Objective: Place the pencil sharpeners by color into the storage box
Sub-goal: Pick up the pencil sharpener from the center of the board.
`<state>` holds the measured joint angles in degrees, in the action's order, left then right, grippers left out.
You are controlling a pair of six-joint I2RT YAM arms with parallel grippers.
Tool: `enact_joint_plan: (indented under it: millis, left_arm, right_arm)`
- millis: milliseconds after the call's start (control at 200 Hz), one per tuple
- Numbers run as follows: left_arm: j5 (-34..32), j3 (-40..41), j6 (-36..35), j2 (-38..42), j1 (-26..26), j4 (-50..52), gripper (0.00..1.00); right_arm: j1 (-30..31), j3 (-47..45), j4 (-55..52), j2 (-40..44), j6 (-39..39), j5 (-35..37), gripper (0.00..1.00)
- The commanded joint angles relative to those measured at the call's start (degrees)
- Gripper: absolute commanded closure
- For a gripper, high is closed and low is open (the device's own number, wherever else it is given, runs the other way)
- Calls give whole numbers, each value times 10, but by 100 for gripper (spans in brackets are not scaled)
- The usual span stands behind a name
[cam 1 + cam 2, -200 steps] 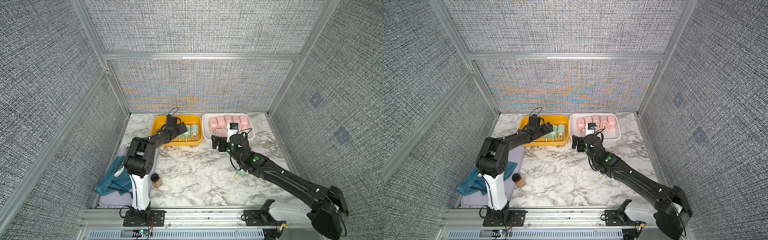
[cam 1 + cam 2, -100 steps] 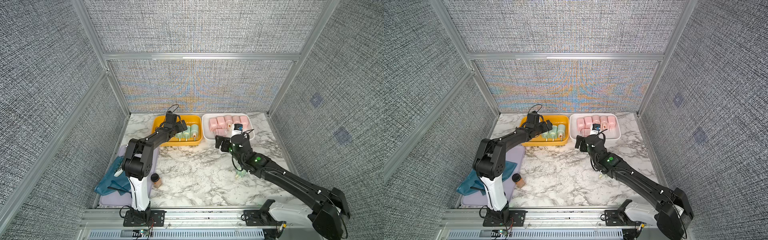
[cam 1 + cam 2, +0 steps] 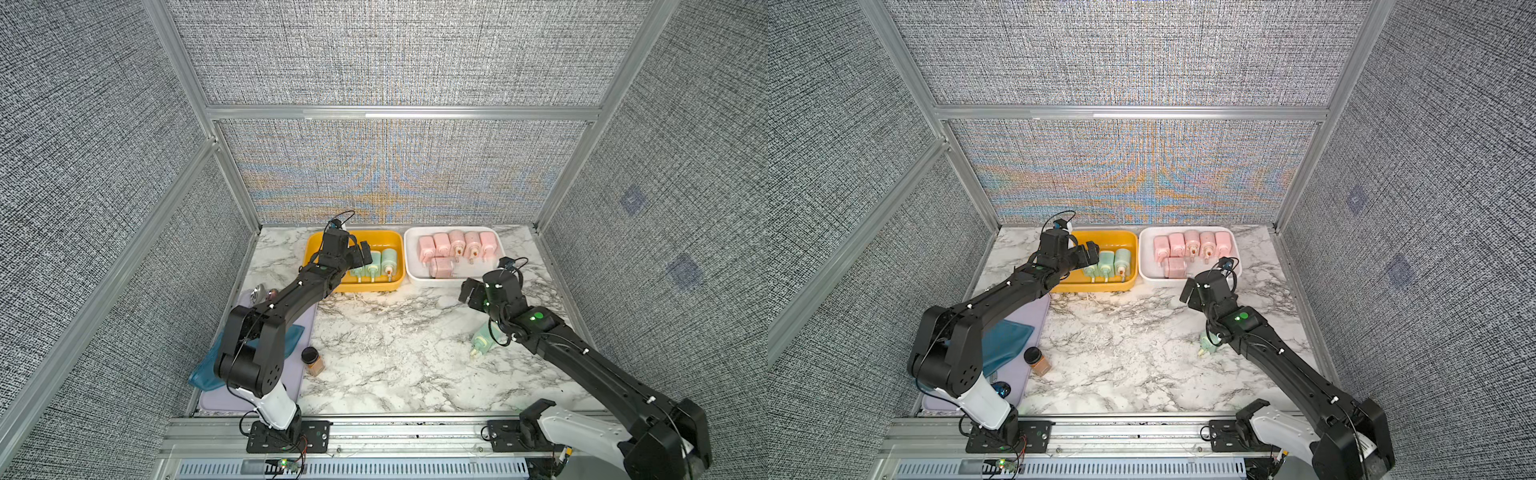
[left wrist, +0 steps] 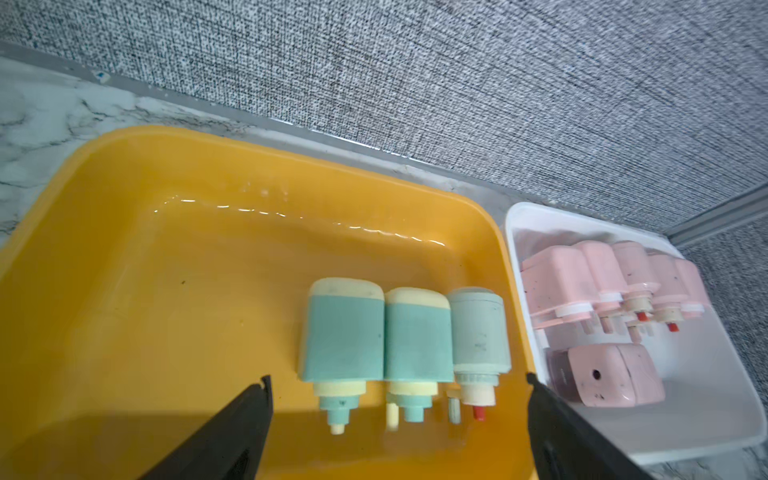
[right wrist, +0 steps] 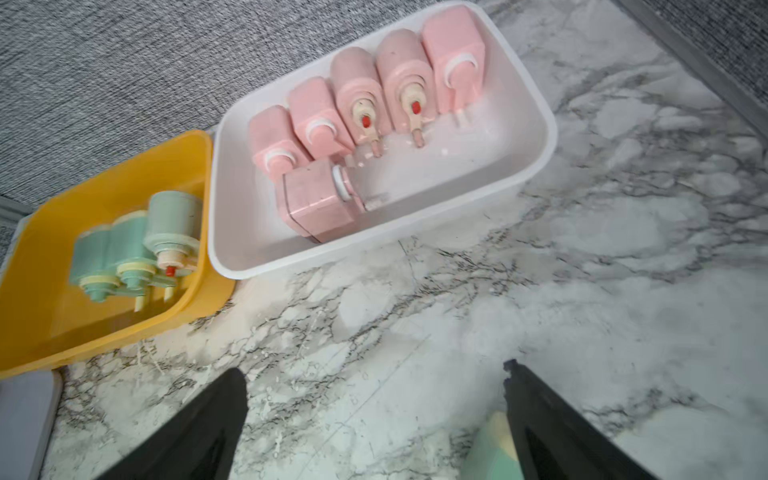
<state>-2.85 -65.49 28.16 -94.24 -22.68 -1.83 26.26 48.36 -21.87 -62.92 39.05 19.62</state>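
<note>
Plainly both jaws wide, empty.

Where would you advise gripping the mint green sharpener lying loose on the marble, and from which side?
Probably across the boxy body of the mint green sharpener, coming from above: it lies on its side, cream crank end toward the robot, so its flat flanks face sideways.

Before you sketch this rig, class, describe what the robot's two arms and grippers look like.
The left arm and right arm are black boxy links on a white base segment, with thin black cables looping at the wrists. A green light glows on the right. The left gripper and right gripper have black tapering fingers.
</note>
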Motion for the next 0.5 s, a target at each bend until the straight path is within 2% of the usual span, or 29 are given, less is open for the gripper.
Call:
enact_joint_plan:
  millis: [0,195,360,495]
  left_arm:
    - [-41,27,-27,36,-15,-39,1]
    - [-53,82,-51,85,-32,-90,1]
    - [5,93,-42,104,-33,-94,1]
    - [21,103,-36,117,-33,-93,1]
  right_arm:
    - [-29,0,-68,11,23,-52,1]
    - [-86,-11,-105,29,71,-89,1]
    - [-117,-16,-136,14,75,-100,1]
    - [-140,-18,-156,11,73,-99,1]
